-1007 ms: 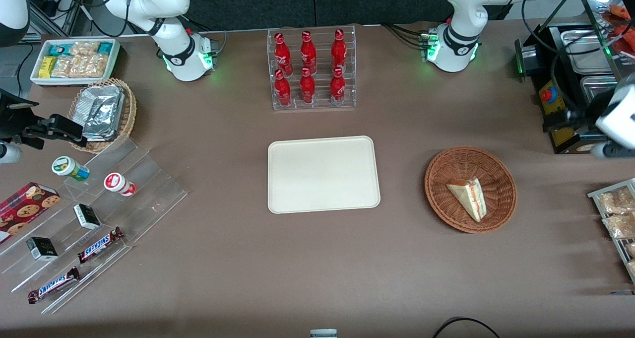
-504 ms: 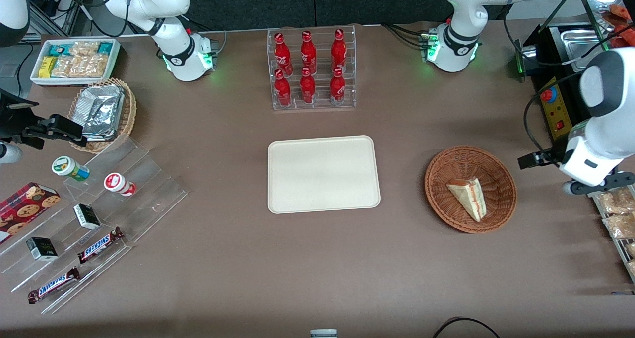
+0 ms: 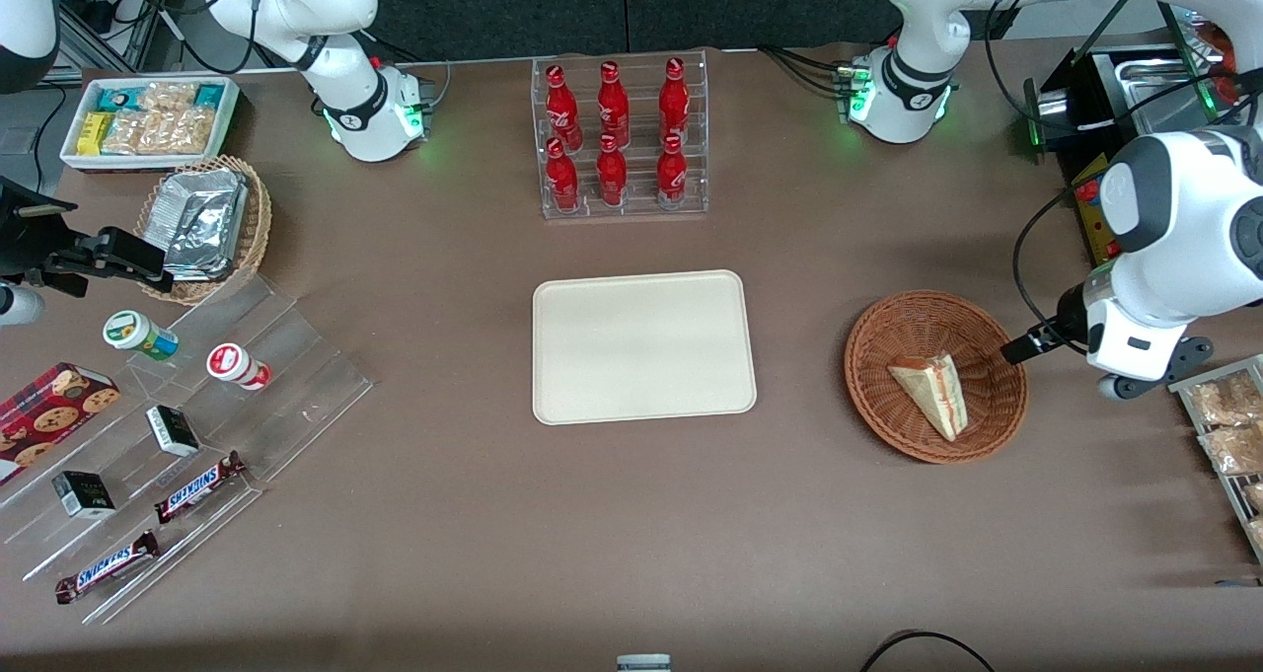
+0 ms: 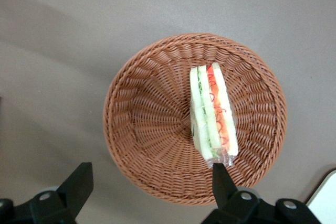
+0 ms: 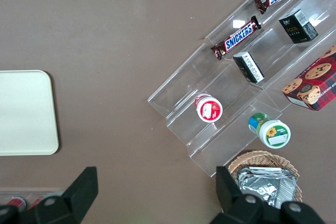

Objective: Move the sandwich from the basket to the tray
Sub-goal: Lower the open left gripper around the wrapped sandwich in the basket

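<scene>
Brown tabletop point(image 3: 493, 514), matte, cluttered at both ends, with a rack of red bottles point(image 3: 619, 139) at the edge farthest from the front camera.

Tray point(image 3: 642, 346): cream-white, flat, low rim, mid-table, nothing on it.

Basket point(image 3: 935, 376): reddish-brown wicker, round and shallow, sits toward the working arm's end, well apart from the tray.

Gripper point(image 4: 149, 195): left arm's, hovering above the basket's edge on the working-arm side, not over the centre. Fingers point(image 4: 77, 184) spread wide, holding nothing; the wrist view looks straight down between them into the basket.

Sandwich point(image 3: 932, 392): triangular wedge lying in the basket, off-centre. Cut edge faces up in the wrist view point(image 4: 212, 116), showing green and red-orange layers. A glint at its tip suggests clear film wrap, but I can't be sure.

Handling, my read: light, soft, crushes easily; layers may slide apart if squeezed along the cut face. Film, if present, would be slippery. Best hold is across the two flat bread faces, mid-length, with light force. The sloped wicker wall may block one finger, so come down steeply.
</scene>
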